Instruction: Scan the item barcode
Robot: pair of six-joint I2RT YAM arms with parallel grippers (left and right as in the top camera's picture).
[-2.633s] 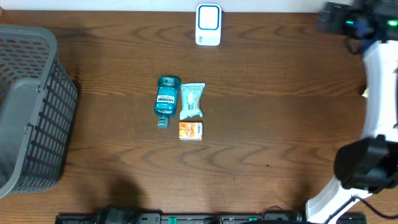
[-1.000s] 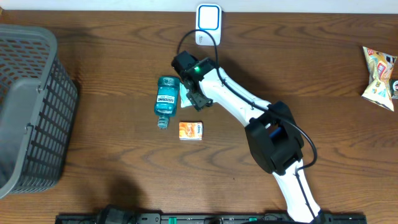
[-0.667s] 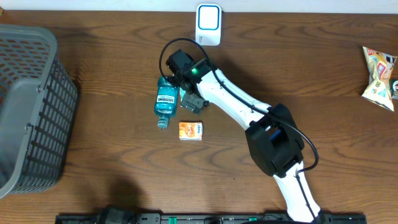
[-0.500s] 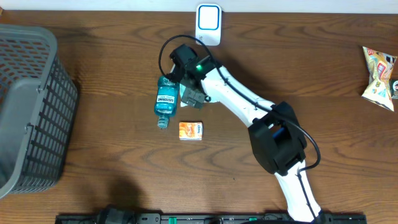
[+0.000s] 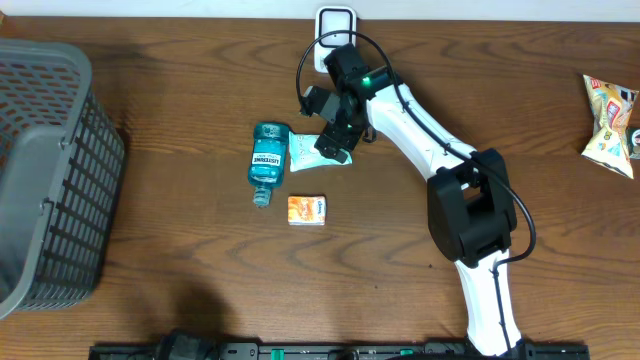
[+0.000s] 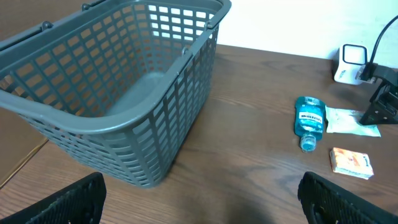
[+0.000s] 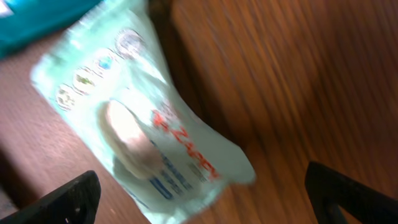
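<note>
grey plastic mesh basket (image 5: 50,170) stands at the left edge of the dark brown wooden table (image 5: 180,290). in the left wrist view it fills the near left, and the left gripper (image 6: 202,200) hangs above the table with its jaws spread wide and nothing between them.

right of the basket, well apart from it, a teal mouthwash bottle (image 5: 269,160) lies on its side with its cap pointing to the near edge. just beside it on the right lies the pale green flat pouch (image 5: 305,152), tilted, flat on the wood. a small orange box (image 5: 307,208) sits just near of the pouch.

the right gripper (image 5: 330,125) hovers over the pouch's right part, its jaws wide apart and gripping nothing; its wrist view shows the pouch (image 7: 143,137) lying below the fingers.

behind the arm, at the far edge, stands a white scanner stand (image 6: 352,62). a colourful snack bag (image 5: 610,110) lies at the far right.
</note>
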